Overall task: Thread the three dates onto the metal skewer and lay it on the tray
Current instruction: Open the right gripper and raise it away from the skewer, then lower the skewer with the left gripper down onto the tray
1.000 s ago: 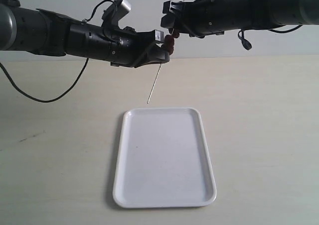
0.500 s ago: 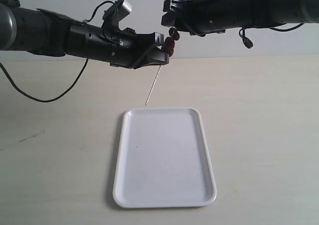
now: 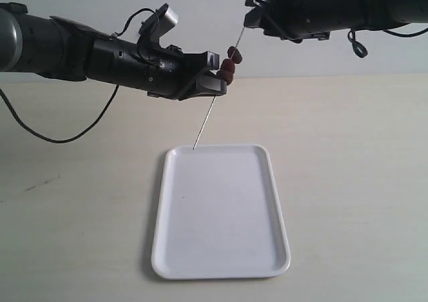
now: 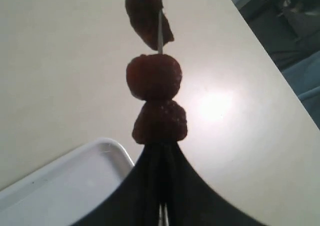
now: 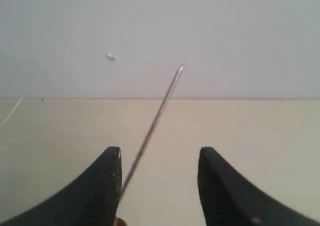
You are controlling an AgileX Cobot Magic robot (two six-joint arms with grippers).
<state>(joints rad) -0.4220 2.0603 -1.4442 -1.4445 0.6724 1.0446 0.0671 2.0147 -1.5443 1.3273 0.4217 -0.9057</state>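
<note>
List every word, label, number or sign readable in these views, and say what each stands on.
No readable text in any view.
The tray, the metal skewer, the three dates and the table: no print.
The left gripper and right gripper: no lettering shows.
The white patch on the left gripper: too small to tell.

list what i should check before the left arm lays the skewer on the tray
1. Three dates threaded on the metal skewer: ok.
2. Left gripper shut on the skewer below the dates: ok.
3. Right gripper open: ok.
4. Its fingers clear of the skewer's upper end: cannot tell, it runs close to one finger.
5. Skewer level with the tray: not ok, steeply tilted, lower tip by the far rim.
</note>
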